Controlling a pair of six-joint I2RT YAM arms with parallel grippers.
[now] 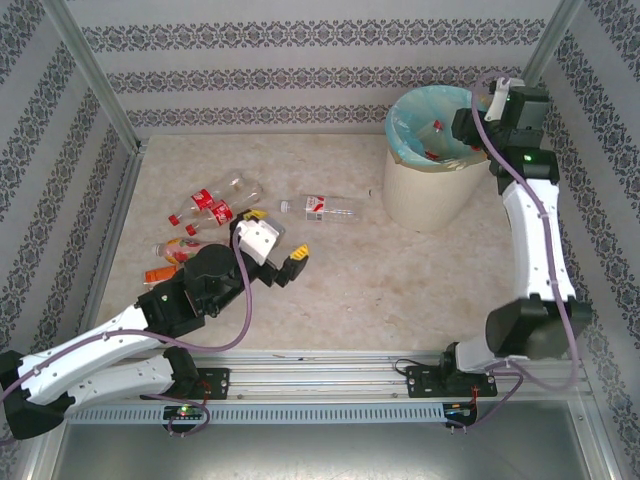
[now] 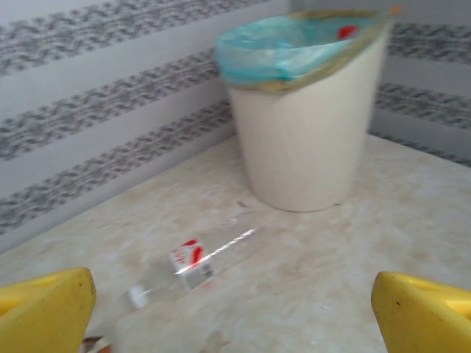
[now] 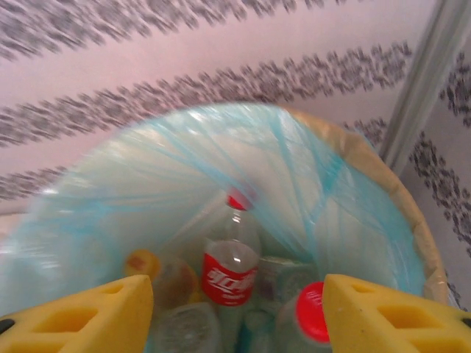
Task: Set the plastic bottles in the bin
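Note:
The bin (image 1: 425, 195) stands at the far right with its turquoise liner over the rim. My right gripper (image 1: 468, 128) hangs over its mouth, open (image 3: 235, 318), nothing between the yellow fingers (image 3: 73, 316). Below it, inside the bin (image 3: 368, 169), a red-labelled bottle (image 3: 229, 273) leans among several others, one showing a red cap (image 3: 315, 312). On the table's left lie several plastic bottles: red-labelled ones (image 1: 215, 203) and orange ones (image 1: 168, 250). A white-labelled bottle (image 1: 320, 208) lies alone mid-table. My left gripper (image 1: 275, 234) is open (image 2: 235, 323), high above the table.
Patterned walls with metal posts close in the back and both sides. The bin (image 2: 309, 132) stands beyond the white-labelled bottle in the left wrist view. The white-labelled bottle lies on the marble-patterned table between the bottle cluster and the bin.

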